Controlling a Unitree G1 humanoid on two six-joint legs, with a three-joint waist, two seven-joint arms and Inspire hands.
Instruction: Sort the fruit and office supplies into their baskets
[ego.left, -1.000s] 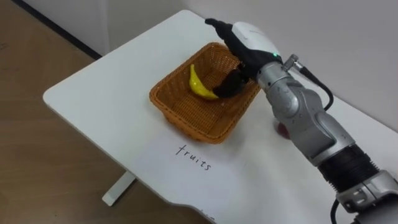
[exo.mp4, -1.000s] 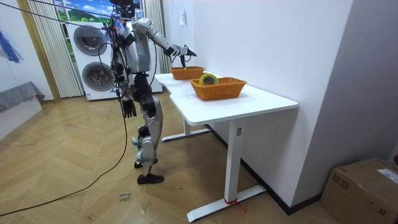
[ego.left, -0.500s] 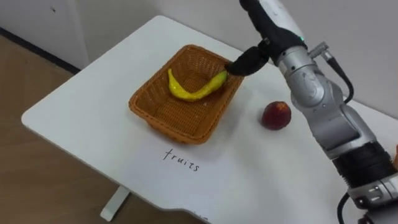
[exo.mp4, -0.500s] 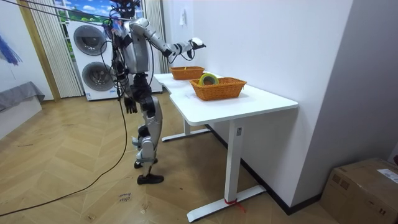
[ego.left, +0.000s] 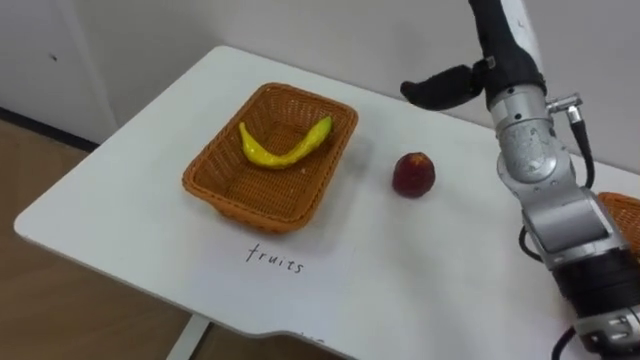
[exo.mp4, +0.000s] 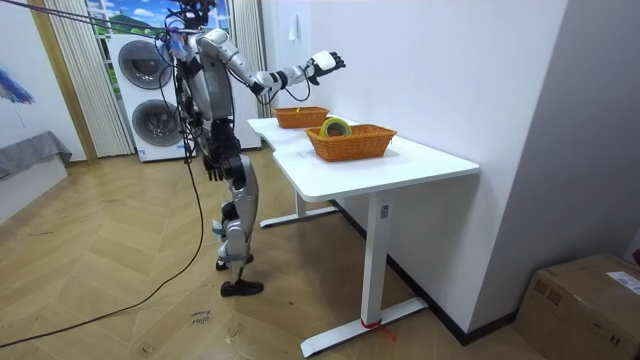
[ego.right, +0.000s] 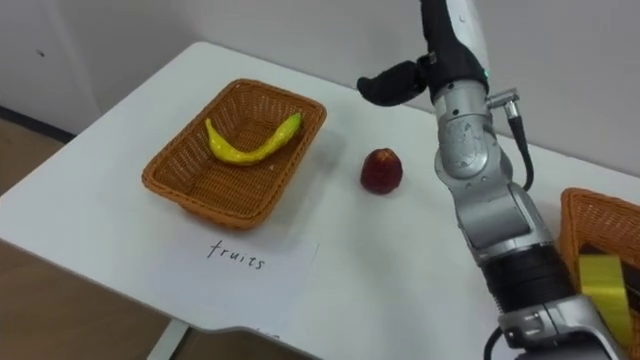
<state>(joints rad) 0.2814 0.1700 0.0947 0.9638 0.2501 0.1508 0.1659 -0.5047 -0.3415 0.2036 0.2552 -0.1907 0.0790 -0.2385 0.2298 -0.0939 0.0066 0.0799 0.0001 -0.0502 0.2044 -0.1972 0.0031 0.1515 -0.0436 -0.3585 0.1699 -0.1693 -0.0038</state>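
A yellow banana (ego.left: 283, 150) lies in the brown wicker fruit basket (ego.left: 240, 207) on the white table (ego.left: 120, 200). To the basket's right a red apple (ego.left: 412, 174) sits on the tabletop. My right hand (ego.right: 447, 40) is raised above the table behind the apple, open and holding nothing, its dark thumb (ego.left: 440, 87) pointing left. In the room view that hand (exo.mp4: 326, 63) hovers over the table's far end. A second wicker basket (ego.right: 590, 225) at the right holds a yellow tape roll (ego.right: 602, 287). My left hand (exo.mp4: 212, 168) hangs by my hip.
A paper label (ego.left: 275, 260) lies in front of the fruit basket. A white wall runs right behind the table. In the room view I stand at the table's end, with washing machines (exo.mp4: 150, 85) behind me and wooden floor around.
My right hand has let go of the banana in the fruit basket and risen up and to the right. The view has swung right, bringing the second basket in.
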